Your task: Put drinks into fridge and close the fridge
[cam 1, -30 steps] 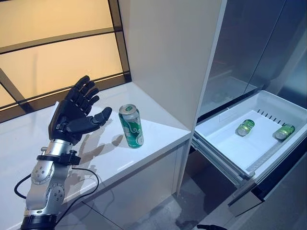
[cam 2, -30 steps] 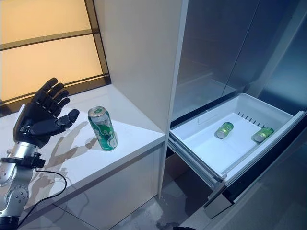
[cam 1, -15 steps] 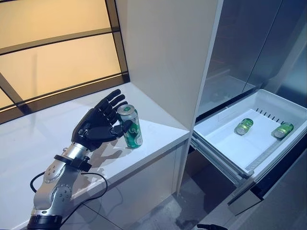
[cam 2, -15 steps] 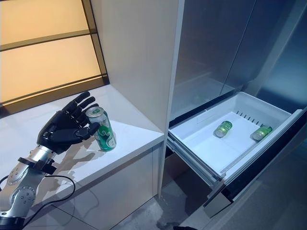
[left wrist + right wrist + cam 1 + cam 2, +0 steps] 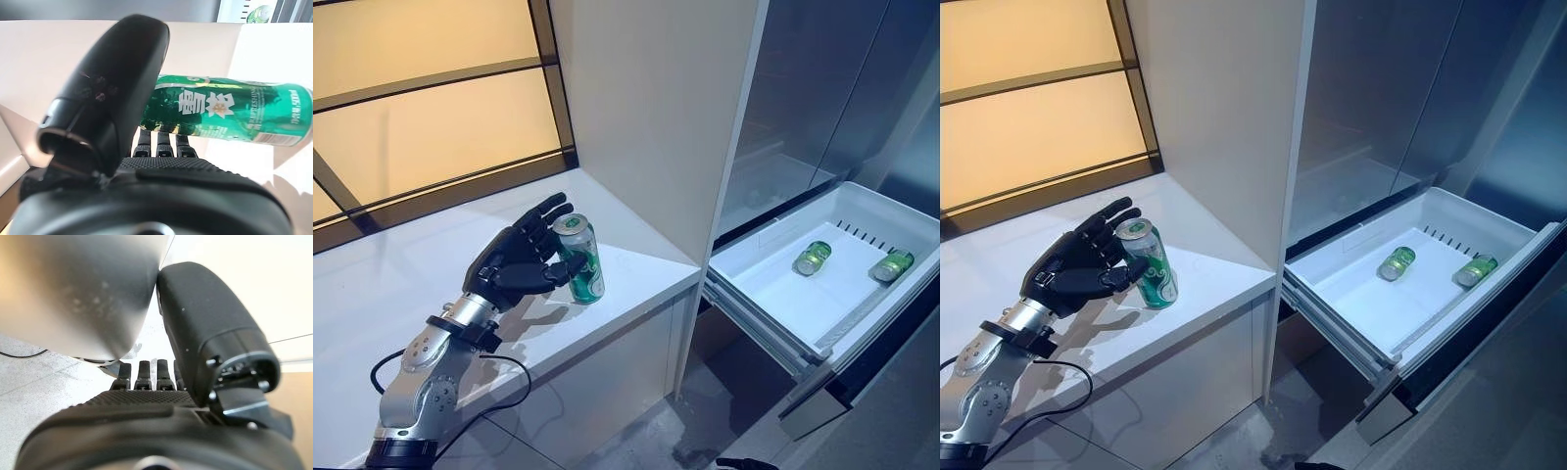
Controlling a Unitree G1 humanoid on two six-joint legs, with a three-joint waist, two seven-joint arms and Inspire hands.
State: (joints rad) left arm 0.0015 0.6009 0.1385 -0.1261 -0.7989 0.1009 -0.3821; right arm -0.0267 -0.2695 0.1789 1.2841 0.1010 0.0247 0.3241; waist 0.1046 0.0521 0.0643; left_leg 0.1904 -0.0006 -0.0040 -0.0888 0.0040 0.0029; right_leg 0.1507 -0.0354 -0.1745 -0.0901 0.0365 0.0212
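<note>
Reaching left hand [image 5: 514, 262] cupping upright green can [image 5: 579, 258], fingers outstretched

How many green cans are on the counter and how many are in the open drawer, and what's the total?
Cans on the counter: 1, upright, with the left hand at it.
Cans in the drawer: 2, lying on their sides.
Total: 3 green cans.
</note>
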